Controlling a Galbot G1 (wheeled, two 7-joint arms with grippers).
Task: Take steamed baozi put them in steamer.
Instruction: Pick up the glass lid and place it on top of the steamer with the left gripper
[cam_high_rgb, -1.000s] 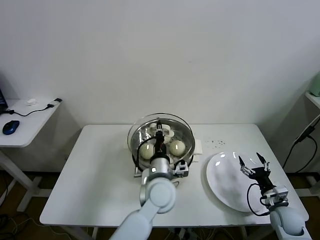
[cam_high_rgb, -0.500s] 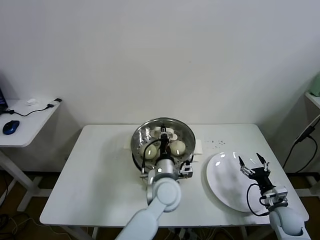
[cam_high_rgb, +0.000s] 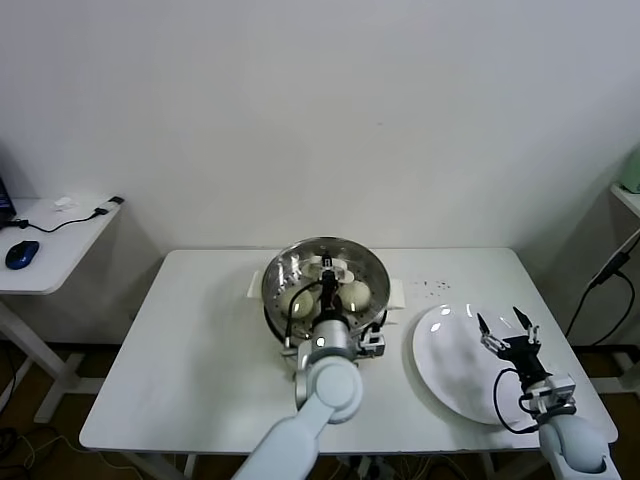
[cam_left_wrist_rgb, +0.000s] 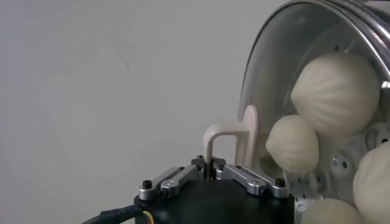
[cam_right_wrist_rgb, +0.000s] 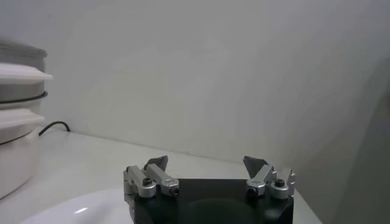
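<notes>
No brand, label or writing can be read anywhere. The steamed baozi (cam_left_wrist_rgb: 335, 91) are seen as pleated, cream-white domes lying inside the steamer (cam_high_rgb: 324, 290), a shiny steel pot at the middle of the white table (cam_high_rgb: 200, 370). Over the steamer the glass lid (cam_left_wrist_rgb: 286, 73) is held by its cream handle (cam_left_wrist_rgb: 228, 140), on which the left gripper (cam_left_wrist_rgb: 211, 165) is clamped. To the steamer's right, the right gripper (cam_high_rgb: 506, 328) hangs spread apart over the white plate (cam_high_rgb: 450, 365).
</notes>
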